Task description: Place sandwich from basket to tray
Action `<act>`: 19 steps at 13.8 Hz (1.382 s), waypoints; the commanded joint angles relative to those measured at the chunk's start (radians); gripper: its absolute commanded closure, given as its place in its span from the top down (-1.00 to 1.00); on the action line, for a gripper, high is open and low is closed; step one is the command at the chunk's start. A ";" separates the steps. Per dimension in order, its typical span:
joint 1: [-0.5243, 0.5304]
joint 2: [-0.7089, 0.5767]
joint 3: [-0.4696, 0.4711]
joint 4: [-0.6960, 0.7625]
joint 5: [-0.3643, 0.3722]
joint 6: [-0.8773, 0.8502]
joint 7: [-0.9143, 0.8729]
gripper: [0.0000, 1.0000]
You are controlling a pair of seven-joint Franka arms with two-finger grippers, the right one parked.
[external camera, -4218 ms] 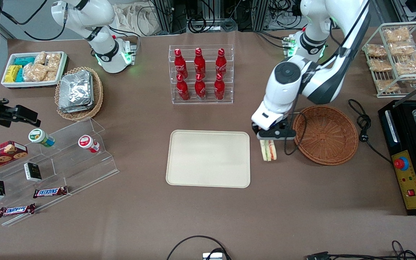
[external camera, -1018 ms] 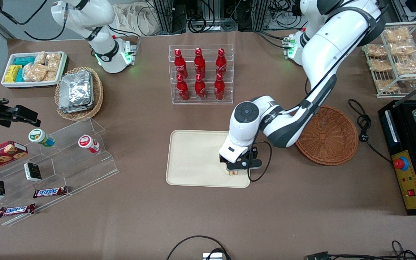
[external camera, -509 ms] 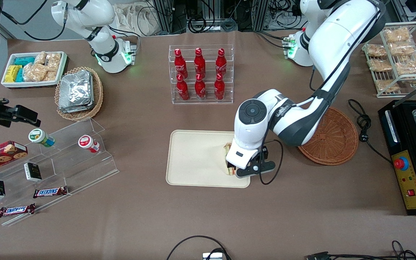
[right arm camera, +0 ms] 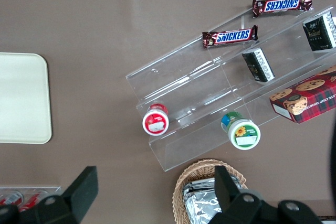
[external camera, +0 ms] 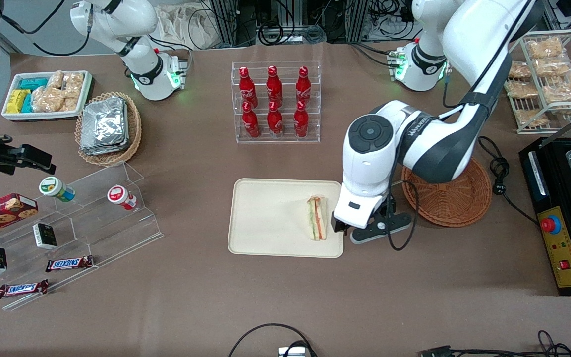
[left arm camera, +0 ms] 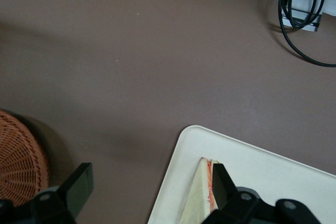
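Note:
The sandwich [external camera: 316, 218] lies on the cream tray [external camera: 270, 218], near the tray's end that faces the reddish-brown basket [external camera: 456, 198]. The basket holds nothing. My left gripper [external camera: 341, 226] hangs open over the tray's edge, between sandwich and basket, and holds nothing. In the left wrist view the gripper [left arm camera: 151, 187] is wide open. The sandwich [left arm camera: 197, 200] lies on the tray [left arm camera: 262, 166] just inside one finger [left arm camera: 222, 182]. The other finger [left arm camera: 79, 183] is over bare table near the basket [left arm camera: 21, 156].
A clear rack of red bottles [external camera: 275, 101] stands farther from the camera than the tray. A black cable [external camera: 498, 171] and a black machine [external camera: 563, 213] lie beside the basket. Acrylic steps with snacks [external camera: 92, 218] and a tan basket of foil packets [external camera: 109, 128] lie toward the parked arm's end.
The gripper carried the sandwich from beside the basket onto the tray, opened and let it go. It has since risen and drawn back toward the basket; the sandwich stays on the tray.

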 commanded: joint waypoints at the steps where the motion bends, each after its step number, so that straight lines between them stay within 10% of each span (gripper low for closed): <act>1: 0.027 -0.033 0.008 0.019 -0.045 -0.064 -0.004 1.00; 8: 0.173 -0.135 0.021 0.022 -0.167 -0.150 0.251 1.00; 19: 0.119 -0.463 0.470 -0.210 -0.482 -0.172 0.897 1.00</act>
